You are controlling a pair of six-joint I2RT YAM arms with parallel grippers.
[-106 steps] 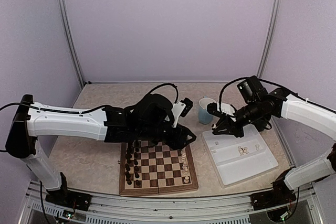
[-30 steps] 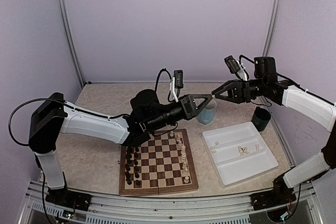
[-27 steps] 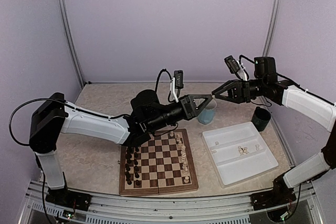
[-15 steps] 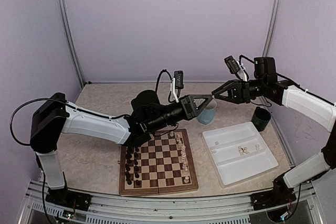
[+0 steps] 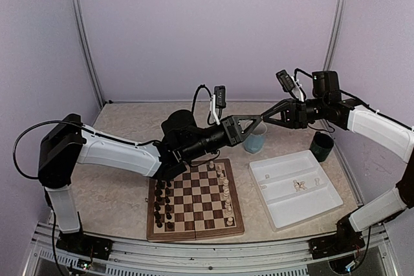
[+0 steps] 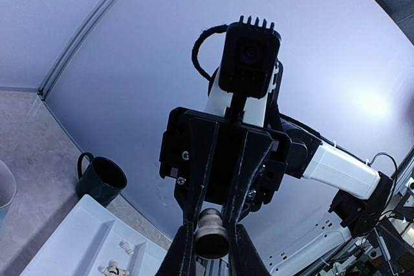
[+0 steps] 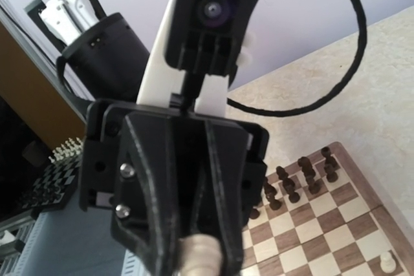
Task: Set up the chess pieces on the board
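Left end effector & right end effector, off board & tray since 3.5s ago, both pinch one piece mid-air: handover, placement pending.

Location type: enclosed robot test cell in a laboratory

Identifying features:
- Plain pale lilac wall panels close the cell on three sides, joined at the corners by bare metal uprights
- Two white-and-black arms, the left arm and the right arm, are mounted on a metal rail along the near edge of a beige speckled counter
- Exposed black cables run along the arms; each wrist carries a small black camera module
- Props on the counter are few: the board, a white tray, a pale blue cup and a dark green mug
- The right wrist view shows, beyond the cell, a second chessboard on a grey stand in a darker room
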